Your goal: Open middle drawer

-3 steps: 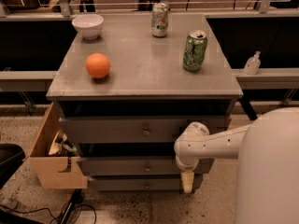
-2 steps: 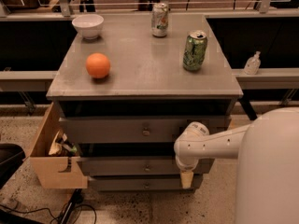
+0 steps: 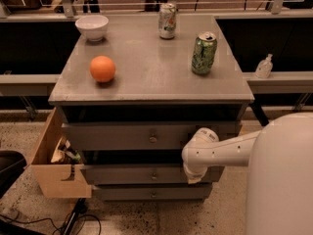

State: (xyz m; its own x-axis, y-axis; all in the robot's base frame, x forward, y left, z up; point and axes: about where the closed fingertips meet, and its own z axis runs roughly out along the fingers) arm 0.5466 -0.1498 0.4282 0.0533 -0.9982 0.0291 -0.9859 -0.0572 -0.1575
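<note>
The grey cabinet [image 3: 151, 82] has three drawer fronts. The middle drawer [image 3: 127, 174] is the second front, with a small round metal knob [image 3: 154, 175]. It looks pulled out a little, past the drawer below. My white arm [image 3: 220, 153] reaches in from the right. My gripper [image 3: 194, 178] points down in front of the right end of the middle drawer, well to the right of the knob. Only its pale tip shows below the white wrist joint.
On the cabinet top stand an orange [image 3: 102, 68], a white bowl [image 3: 92, 26], a green can [image 3: 203, 53] and a silver can [image 3: 167, 20]. An open cardboard box [image 3: 54, 173] sits at the cabinet's left. A small bottle [image 3: 264, 66] stands on the right ledge.
The gripper has closed partway. The drawers and the things on top have not moved.
</note>
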